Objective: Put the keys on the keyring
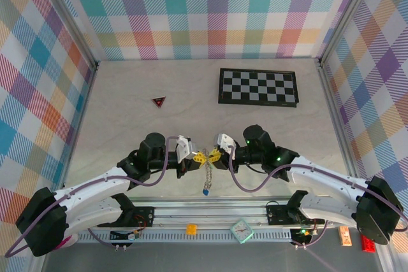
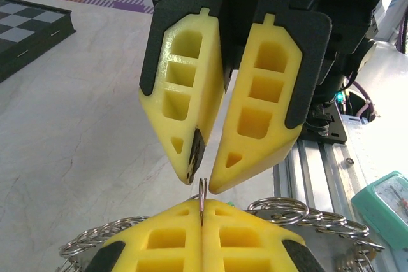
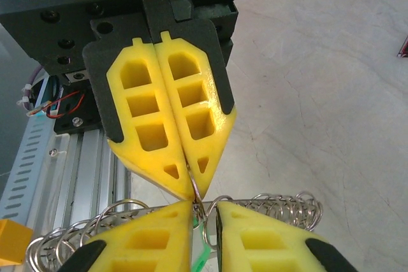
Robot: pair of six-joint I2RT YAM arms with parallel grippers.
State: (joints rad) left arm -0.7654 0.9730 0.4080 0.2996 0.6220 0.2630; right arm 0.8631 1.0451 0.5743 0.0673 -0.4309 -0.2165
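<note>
Left wrist | left claw (image 2: 203, 207) clamped on keyring (image 2: 203, 189) | right claw (image 3: 204, 208) slightly parted

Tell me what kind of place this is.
Probably a lab robot test cell: plaid-printed walls boxing in a tabletop, an aluminium mounting rail, and a checkerboard prop.

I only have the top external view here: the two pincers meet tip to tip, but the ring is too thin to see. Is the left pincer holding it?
Observer: Yes. In the left wrist view the left pincer is shut on the keyring, which stands edge-on between its fingertips.
Reviewer: And the right pincer?
Observer: Its fingers stand slightly apart with the ring passing between them; whether they grip anything I cannot tell.
Reviewer: Any key there?
Observer: The right wrist view shows a green sliver in that gap, too little to name.
</note>
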